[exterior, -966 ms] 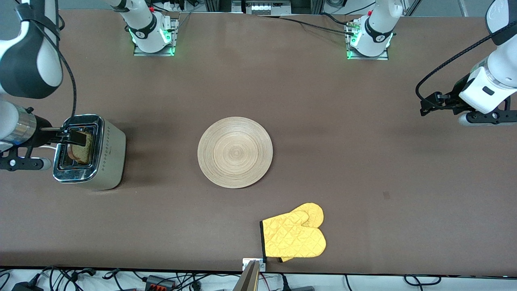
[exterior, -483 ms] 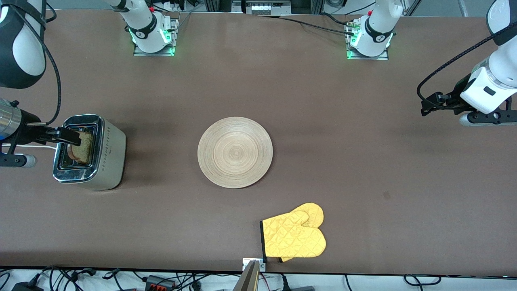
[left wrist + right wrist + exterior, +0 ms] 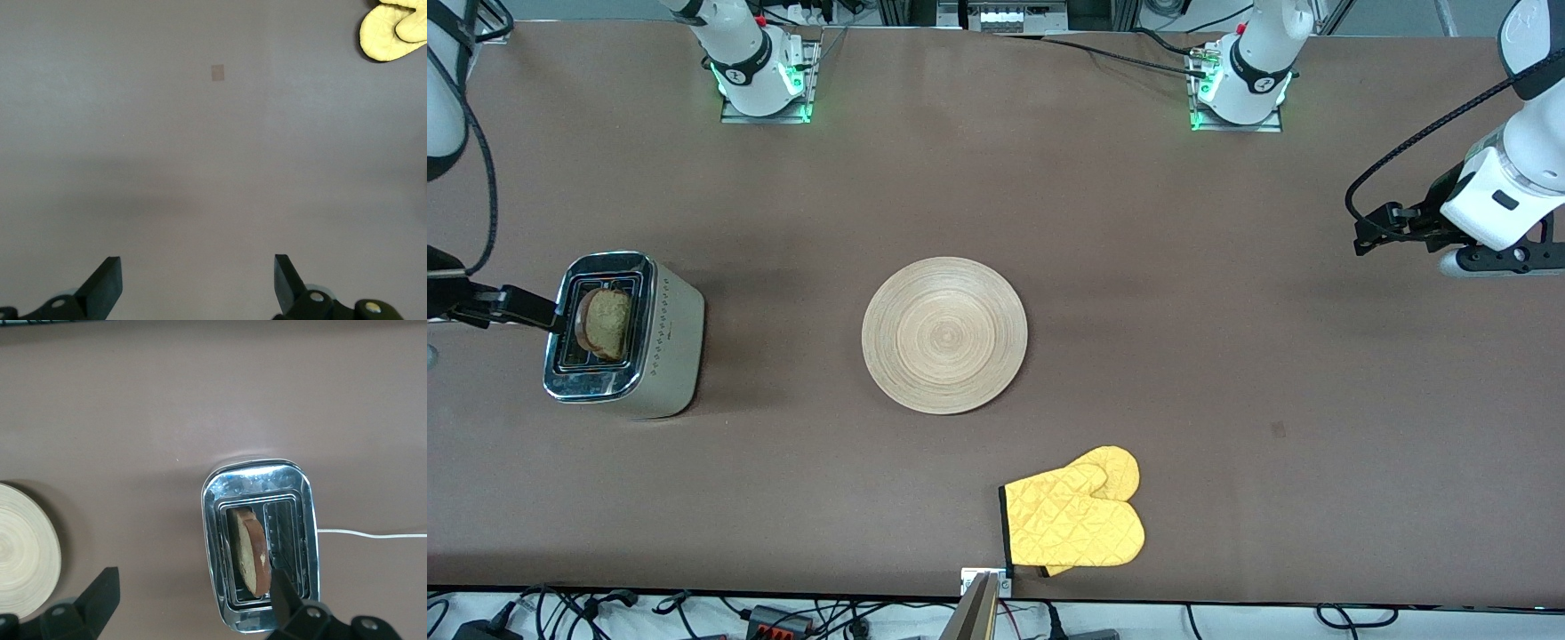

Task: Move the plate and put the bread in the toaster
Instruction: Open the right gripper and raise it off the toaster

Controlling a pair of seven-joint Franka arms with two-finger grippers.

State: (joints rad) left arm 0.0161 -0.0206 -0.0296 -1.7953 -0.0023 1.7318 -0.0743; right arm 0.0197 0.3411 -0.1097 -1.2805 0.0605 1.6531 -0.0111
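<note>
We see the bread (image 3: 607,322) standing on edge in one slot of the toaster (image 3: 624,334), top sticking out above the chrome, nothing gripping it. In the right wrist view the slice (image 3: 251,551) sits in the slot on the plate's side of the toaster (image 3: 260,545); the second slot holds nothing. White cord (image 3: 371,534) runs off from the toaster across the table (image 3: 1138,267).

Toaster is at the right arm's end of the table. Plate (image 3: 944,335) lies flat mid-table, bare, well apart from the toaster; its edge shows in the right wrist view (image 3: 25,559).

Right gripper (image 3: 511,307) is in the air just beside the toaster, at the frame edge. Right wrist view shows its fingers (image 3: 100,593) spread wide, holding nothing, with the toaster below between them.

Left gripper (image 3: 1383,233) hangs over bare table at the left arm's end, arm waiting. Its fingers (image 3: 105,283) are spread too, nothing between them.

Yellow mitt (image 3: 1076,516) lies near the table edge closest to the front camera, nearer to it than the plate. Its tip shows in the left wrist view (image 3: 395,30).
</note>
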